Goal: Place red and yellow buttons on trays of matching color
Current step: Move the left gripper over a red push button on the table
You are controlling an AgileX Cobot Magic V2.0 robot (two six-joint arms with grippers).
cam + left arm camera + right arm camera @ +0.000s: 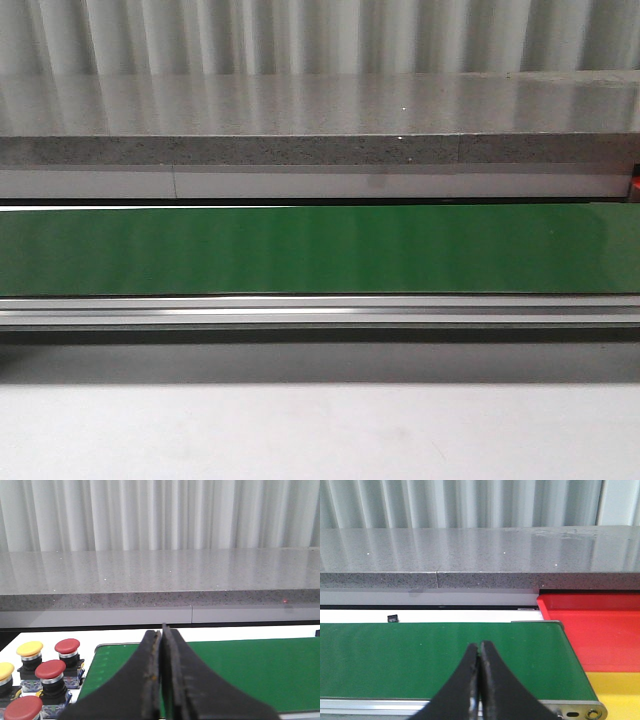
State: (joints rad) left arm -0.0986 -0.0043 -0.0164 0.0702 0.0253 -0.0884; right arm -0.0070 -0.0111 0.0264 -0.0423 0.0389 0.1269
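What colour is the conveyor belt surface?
Green; the conveyor belt shows best in the front view.

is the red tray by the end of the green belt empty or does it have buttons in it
Empty as far as it shows: the flat red plastic tray has only bare red surface in the right wrist view, though its far side runs out of frame.

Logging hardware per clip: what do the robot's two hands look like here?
Only the wrist views show them. The left hand has two broad black fingers tapering to narrow tips, with ribbed, brown-scuffed inner edges. The right hand has matching black tapered fingers. No cables or markings visible.
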